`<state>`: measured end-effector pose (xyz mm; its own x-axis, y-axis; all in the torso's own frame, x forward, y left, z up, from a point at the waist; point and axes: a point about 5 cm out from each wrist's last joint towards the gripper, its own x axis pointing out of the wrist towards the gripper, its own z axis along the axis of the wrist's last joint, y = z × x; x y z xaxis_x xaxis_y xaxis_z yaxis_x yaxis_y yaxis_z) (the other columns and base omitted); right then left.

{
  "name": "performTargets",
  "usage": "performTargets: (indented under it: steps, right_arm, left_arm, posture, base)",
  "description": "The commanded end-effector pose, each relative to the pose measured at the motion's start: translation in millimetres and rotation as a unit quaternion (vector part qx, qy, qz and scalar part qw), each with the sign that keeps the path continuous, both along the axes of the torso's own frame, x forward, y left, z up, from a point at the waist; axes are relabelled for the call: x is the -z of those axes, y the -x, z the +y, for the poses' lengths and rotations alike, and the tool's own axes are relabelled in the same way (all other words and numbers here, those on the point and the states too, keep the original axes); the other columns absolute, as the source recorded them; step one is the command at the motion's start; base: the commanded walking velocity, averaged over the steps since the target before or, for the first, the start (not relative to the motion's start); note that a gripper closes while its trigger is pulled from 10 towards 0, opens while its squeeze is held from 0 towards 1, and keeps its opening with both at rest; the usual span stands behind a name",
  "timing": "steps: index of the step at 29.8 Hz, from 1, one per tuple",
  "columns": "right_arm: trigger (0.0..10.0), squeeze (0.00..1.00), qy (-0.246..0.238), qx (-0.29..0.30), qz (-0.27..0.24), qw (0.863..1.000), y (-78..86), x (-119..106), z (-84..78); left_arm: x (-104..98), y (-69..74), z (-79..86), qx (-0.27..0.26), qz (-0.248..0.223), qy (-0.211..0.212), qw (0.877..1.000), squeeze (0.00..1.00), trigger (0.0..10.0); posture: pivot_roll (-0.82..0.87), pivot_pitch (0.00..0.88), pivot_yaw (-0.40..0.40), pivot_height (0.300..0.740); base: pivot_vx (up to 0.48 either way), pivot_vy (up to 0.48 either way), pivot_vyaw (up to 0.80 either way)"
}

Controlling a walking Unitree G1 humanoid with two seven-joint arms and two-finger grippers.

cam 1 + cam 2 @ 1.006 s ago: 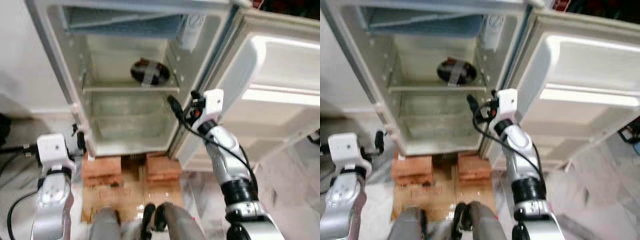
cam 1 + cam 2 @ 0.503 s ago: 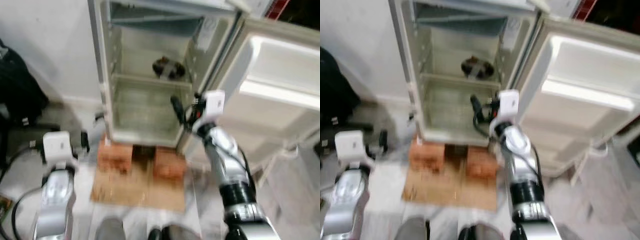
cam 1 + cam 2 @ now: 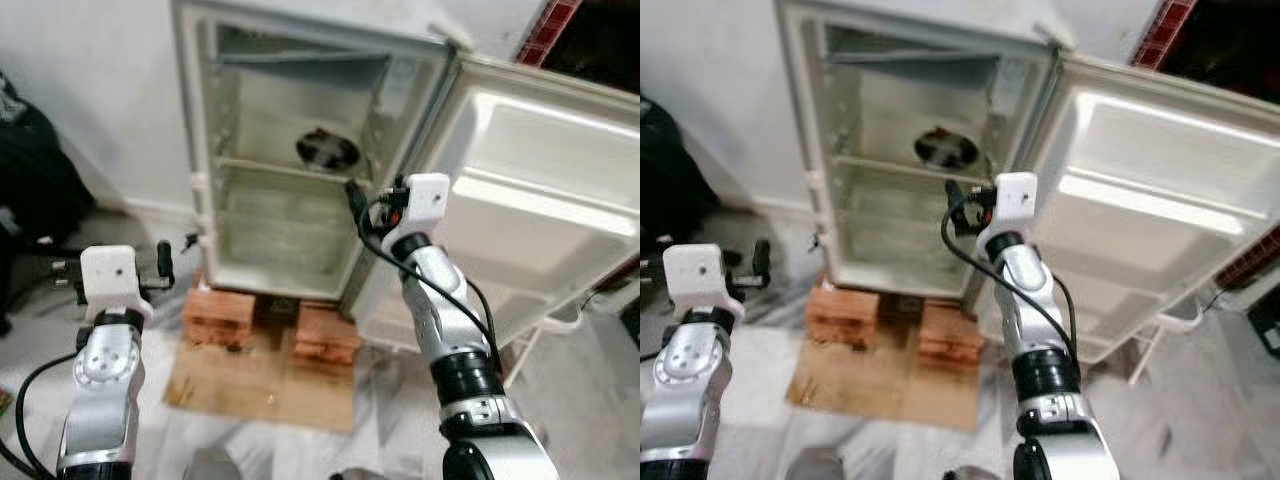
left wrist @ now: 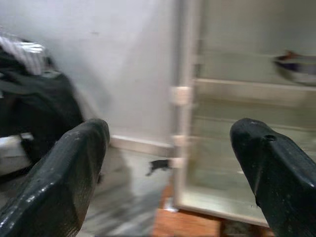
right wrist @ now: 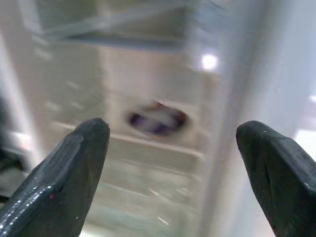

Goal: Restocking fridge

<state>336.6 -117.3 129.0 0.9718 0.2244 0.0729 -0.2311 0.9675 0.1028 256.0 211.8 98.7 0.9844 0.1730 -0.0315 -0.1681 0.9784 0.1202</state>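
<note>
Bricks [image 3: 270, 325] prop up the open fridge [image 3: 300, 170], which now sits farther off (the camera backed away). A dark bowl [image 3: 326, 148] rests on its upper shelf. The right gripper [image 5: 173, 163] and left gripper [image 4: 168, 168], fingers apart and empty, suggest that item is stocked.

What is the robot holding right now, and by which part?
Nothing. The left gripper and right gripper are both open and empty; the dark item sits on the fridge shelf.
</note>
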Motion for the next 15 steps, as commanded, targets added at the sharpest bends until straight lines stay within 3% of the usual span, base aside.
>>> performTargets:
  steps: [1,4,8,10,12,15]
  right_arm:
    - [10.0,0.00,0.005,0.006,0.005,1.000,1.4,3.4,-5.1]
    - [10.0,0.00,0.008,-0.020,0.015,1.000,7.9,8.9,-5.0]
    - [10.0,0.00,0.015,-0.112,0.066,0.991,38.0,27.6,-11.5]
    - [10.0,0.00,0.029,-0.131,0.086,0.987,50.7,35.9,-19.4]
    - [10.0,0.00,0.047,-0.137,0.109,0.983,61.3,45.5,-29.0]
    - [10.0,0.00,0.061,-0.093,0.120,0.987,61.4,50.9,-46.8]
  left_arm:
    - [1.7,0.9,-5.0,0.014,0.001,0.003,1.000,0.00,10.0]
    - [1.0,1.5,-4.8,0.014,0.000,-0.002,1.000,0.00,10.0]
    - [0.1,4.4,-0.7,0.013,-0.001,-0.006,1.000,0.00,10.0]
    - [0.2,5.8,1.7,0.010,0.001,-0.008,1.000,0.00,10.0]
    - [1.0,7.2,3.4,0.010,0.002,-0.010,1.000,0.00,10.0]
    - [2.1,7.6,1.7,0.022,0.002,-0.008,1.000,0.00,10.0]
  posture:
    - [0.11,0.041,-0.117,0.740]
    - [0.11,0.043,-0.116,0.740]
    - [0.11,0.050,-0.124,0.740]
    - [0.11,0.052,-0.125,0.740]
    - [0.10,0.057,-0.123,0.740]
    - [0.09,0.061,-0.115,0.740]
  base:
    - [0.000,0.000,0.00]
    - [0.000,0.000,0.00]
    - [0.000,0.000,0.00]
    - [0.000,0.000,0.00]
    - [0.000,0.000,0.00]
    - [0.000,-0.091,0.00]
